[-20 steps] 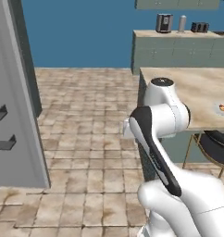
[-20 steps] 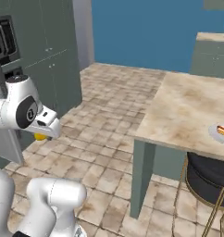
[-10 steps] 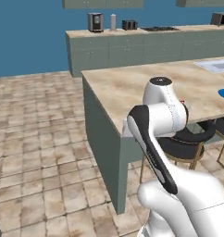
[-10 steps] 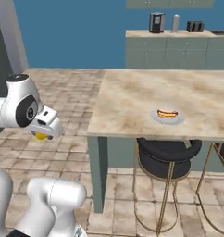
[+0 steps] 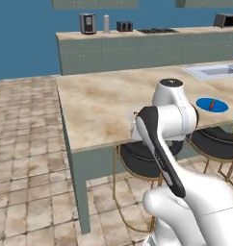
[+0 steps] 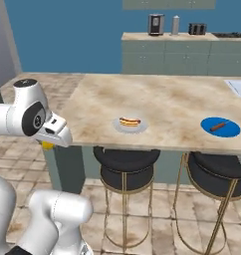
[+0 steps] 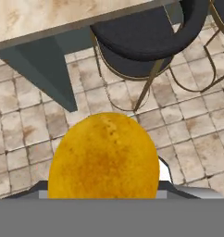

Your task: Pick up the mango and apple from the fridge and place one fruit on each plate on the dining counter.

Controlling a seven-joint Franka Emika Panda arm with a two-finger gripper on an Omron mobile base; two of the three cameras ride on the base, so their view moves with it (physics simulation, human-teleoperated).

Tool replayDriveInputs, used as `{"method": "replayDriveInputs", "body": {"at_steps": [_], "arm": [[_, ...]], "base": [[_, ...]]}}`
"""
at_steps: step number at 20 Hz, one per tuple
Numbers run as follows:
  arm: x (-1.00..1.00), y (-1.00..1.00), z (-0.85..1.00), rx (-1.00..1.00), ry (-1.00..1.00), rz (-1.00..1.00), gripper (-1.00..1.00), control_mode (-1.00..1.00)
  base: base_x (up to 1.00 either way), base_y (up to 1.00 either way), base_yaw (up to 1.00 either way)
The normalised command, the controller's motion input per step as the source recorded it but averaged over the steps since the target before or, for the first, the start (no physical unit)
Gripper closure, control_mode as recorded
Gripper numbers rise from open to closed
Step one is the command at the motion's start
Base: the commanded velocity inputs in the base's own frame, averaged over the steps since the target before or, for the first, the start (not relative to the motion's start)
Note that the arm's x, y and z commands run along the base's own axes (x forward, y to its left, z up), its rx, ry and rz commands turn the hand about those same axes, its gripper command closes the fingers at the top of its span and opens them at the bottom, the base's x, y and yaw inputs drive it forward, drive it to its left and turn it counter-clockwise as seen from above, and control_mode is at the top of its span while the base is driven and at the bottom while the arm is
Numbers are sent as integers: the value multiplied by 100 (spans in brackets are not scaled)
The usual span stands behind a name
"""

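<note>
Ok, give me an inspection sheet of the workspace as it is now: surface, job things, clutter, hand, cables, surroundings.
Surface: dining counter, beige marbled top.
Job's things: mango held in the hand, above the tiled floor, short of the counter; blue plate carries a thin brown-red stick; pale plate carries a hot dog; apple: nothing seen.
Clutter: nothing seen beyond the food on the plates.
Hand: hand shut on the mango, beside the counter's near corner.
Cables: nothing seen.
Surroundings: black stools under the counter; green-cabinet counter with appliances behind; blue wall.
</note>
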Motion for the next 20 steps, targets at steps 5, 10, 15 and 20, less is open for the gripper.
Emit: {"method": "replayDriveInputs", "body": {"at_steps": [5,10,15,20], "arm": [[0,0,0,0,0,0,100,100],[0,0,0,0,0,0,100,100],[0,0,0,0,0,0,100,100],[0,0,0,0,0,0,100,100]], "base": [[54,-96,-10],[90,-28,-21],[63,13,-1],[53,0,0]]}}
